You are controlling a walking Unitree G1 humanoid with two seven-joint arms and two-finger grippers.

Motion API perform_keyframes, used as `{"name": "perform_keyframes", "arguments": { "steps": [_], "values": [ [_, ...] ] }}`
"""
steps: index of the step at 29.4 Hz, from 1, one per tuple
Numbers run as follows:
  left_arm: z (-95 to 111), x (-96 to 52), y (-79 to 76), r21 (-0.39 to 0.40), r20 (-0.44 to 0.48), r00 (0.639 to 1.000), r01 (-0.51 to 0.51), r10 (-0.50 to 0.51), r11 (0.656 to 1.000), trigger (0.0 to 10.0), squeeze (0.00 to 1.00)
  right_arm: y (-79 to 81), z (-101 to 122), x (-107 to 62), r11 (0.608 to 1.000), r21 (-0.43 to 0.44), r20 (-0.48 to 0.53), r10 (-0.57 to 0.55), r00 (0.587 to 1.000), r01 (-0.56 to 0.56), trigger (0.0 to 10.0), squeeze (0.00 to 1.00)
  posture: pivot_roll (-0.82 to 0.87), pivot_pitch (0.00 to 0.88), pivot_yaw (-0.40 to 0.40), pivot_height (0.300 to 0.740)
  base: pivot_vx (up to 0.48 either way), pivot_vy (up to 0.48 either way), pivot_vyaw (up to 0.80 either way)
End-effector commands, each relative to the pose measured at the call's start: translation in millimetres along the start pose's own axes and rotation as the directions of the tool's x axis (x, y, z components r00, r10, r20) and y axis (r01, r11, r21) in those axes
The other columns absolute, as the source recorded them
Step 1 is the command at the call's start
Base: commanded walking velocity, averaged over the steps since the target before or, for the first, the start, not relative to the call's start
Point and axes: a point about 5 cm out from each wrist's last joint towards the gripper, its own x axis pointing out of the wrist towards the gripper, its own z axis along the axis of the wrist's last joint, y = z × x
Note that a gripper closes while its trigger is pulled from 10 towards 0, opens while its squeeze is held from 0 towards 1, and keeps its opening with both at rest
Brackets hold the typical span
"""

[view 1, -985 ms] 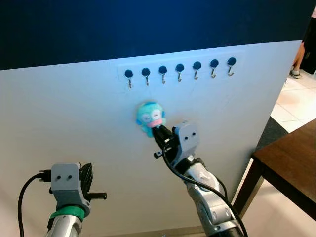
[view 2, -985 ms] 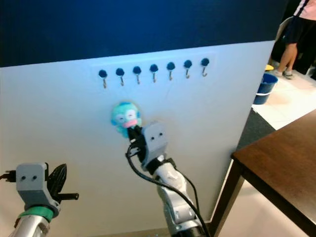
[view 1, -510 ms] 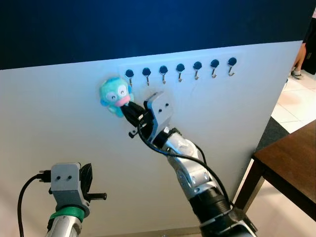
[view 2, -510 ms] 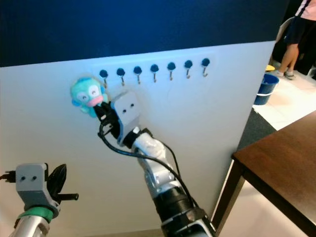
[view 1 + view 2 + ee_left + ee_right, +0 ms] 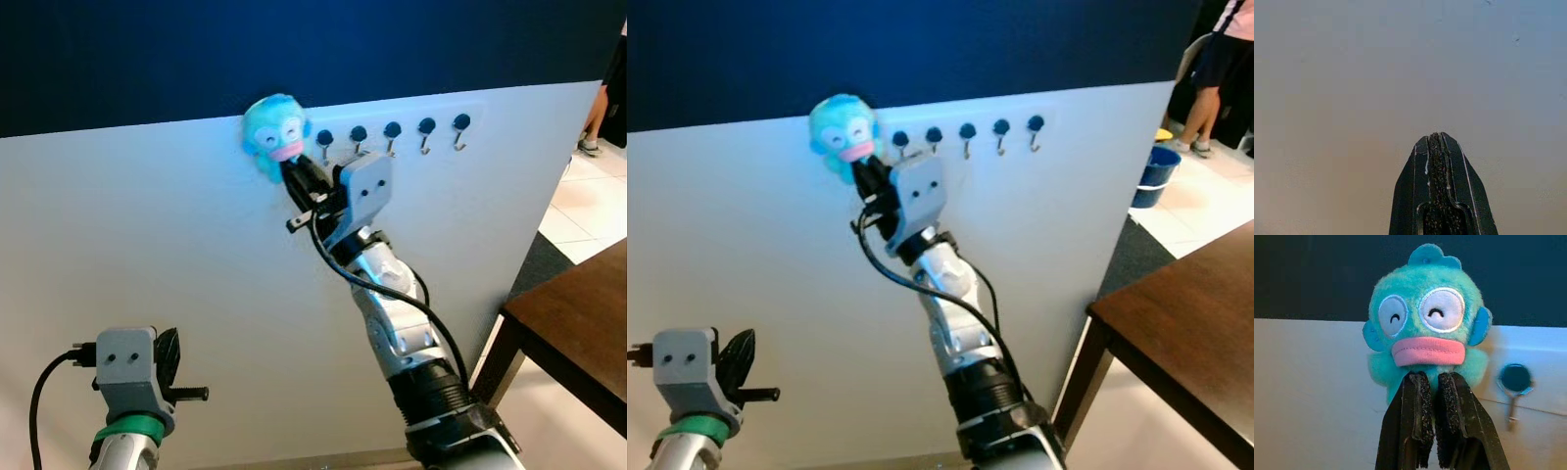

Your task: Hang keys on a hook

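Keychain plush [image 5: 275, 132]: we see a turquoise toy with a pink mouth raised at the top edge of the white panel [image 5: 147, 255], over the left end of the hook row. We make out no keys or ring.

Right pincer [image 5: 1431, 382]: its two black fingers are pressed together on the toy's lower body. We judge this low grip leaves the top of the toy free, where a hanging loop would sit.

Hooks [image 5: 392, 133]: five dark-capped hooks are exposed to the right of the toy. In the right wrist view one hook [image 5: 1514, 382] sits just beside the toy, apart from it.

Step in hand: we judge the toy is being aligned with a left-end hook; it is not yet hung.

Risk: the loop is hidden, so we cannot confirm alignment.

Left pincer [image 5: 1439, 142]: idle, low, facing the bare panel, fingers closed together on nothing.

Surroundings: a dark wooden counter [image 5: 578, 323] stands to the right; a person's leg [image 5: 1205, 108] is at the far right.
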Motion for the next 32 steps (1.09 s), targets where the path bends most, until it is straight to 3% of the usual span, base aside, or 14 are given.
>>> {"name": "perform_keyframes", "arguments": {
  "steps": [1, 9, 11, 32],
  "values": [
    [-2, -0.9, 1.9, 0.014, -0.015, 1.000, -0.005, 0.005, 1.000, 10.0, 0.00, -1.4, -5, -8.1, 1.000, -0.005, -0.026, -0.024, 0.999, 0.024, 10.0, 0.00, -0.07, 0.002, 0.184, 0.740, 0.000, 0.000, 0.00],
    [-4, -1.4, 1.6, 0.014, -0.019, 1.000, -0.002, 0.002, 1.000, 10.0, 0.00, 3.0, -21, -21.0, 1.000, 0.015, -0.112, 0.013, 0.994, -0.011, 10.0, 0.00, -0.07, 0.002, 0.184, 0.740, 0.000, 0.000, 0.00],
    [-4, -1.4, 0.5, 0.012, -0.022, 1.000, 0.006, -0.005, 1.000, 10.0, 0.00, 19.3, -41, -35.5, 0.990, 0.068, -0.212, 0.135, 0.968, -0.124, 10.0, 0.00, -0.08, 0.000, 0.189, 0.740, 0.000, 0.000, 0.00],
    [-4, -2.0, 0.9, 0.012, -0.020, 1.000, 0.001, 0.000, 1.000, 10.0, 0.00, 38.4, -54, -51.3, 0.958, 0.100, -0.279, 0.287, 0.916, -0.269, 10.0, 0.00, -0.07, 0.002, 0.179, 0.740, 0.000, 0.000, 0.00]
  ]
}}
